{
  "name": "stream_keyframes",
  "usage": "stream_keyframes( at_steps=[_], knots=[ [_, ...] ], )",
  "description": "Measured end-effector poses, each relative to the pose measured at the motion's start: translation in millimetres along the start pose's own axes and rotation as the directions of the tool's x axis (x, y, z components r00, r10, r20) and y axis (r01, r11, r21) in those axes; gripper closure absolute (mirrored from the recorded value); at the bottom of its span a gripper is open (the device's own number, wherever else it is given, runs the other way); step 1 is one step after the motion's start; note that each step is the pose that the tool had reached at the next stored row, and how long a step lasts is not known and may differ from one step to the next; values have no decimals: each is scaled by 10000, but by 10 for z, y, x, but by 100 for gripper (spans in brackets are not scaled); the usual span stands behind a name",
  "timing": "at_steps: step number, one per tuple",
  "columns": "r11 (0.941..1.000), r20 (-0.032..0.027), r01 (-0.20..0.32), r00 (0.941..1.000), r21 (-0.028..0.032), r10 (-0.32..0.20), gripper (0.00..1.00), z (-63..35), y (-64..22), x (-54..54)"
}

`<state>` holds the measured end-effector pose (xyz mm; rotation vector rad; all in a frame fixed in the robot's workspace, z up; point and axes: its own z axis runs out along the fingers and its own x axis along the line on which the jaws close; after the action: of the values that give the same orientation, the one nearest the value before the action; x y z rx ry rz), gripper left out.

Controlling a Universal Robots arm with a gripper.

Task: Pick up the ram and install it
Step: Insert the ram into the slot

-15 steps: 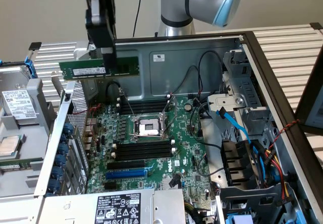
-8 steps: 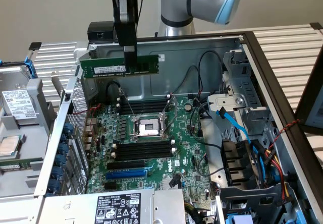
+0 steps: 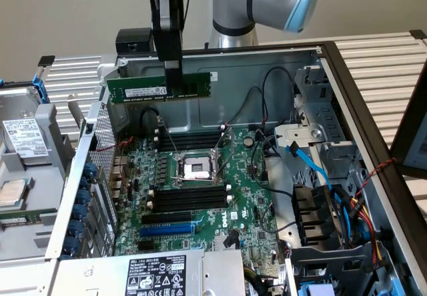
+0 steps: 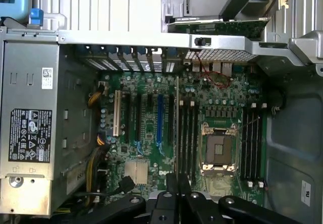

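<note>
The ram point(image 3: 143, 88) is a long green stick with a white label, hanging level in the air above the open computer case. My gripper point(image 3: 173, 77) comes down from above and is shut on its upper edge, a little toward the exterior view's right of its middle. In the wrist view the ram point(image 4: 176, 128) appears edge-on as a thin line running out from the gripper point(image 4: 177, 182), over the motherboard. Below lie black memory slots point(image 3: 190, 197) in front of the CPU socket point(image 3: 198, 169) and another bank point(image 3: 190, 140) behind it. The ram touches no slot.
A blue expansion slot point(image 3: 167, 229) sits nearer the front. The power supply point(image 3: 157, 273) fills the front of the case. Blue and black cables point(image 3: 313, 169) and a drive cage crowd the exterior view's right. A hard drive point(image 3: 23, 143) lies outside on the left.
</note>
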<state>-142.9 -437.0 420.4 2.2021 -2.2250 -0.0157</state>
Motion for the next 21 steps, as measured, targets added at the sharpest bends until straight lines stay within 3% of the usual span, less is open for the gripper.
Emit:
stream_keyframes(
  at_steps=[5,13,21],
  knots=[
    [10000,0,0,10000,-1,0,88,53,-90,-4],
    [10000,1,-21,10000,-1,21,88,194,-375,-19],
    [9995,7,-327,9995,-1,327,88,339,-456,-21]
  ],
)
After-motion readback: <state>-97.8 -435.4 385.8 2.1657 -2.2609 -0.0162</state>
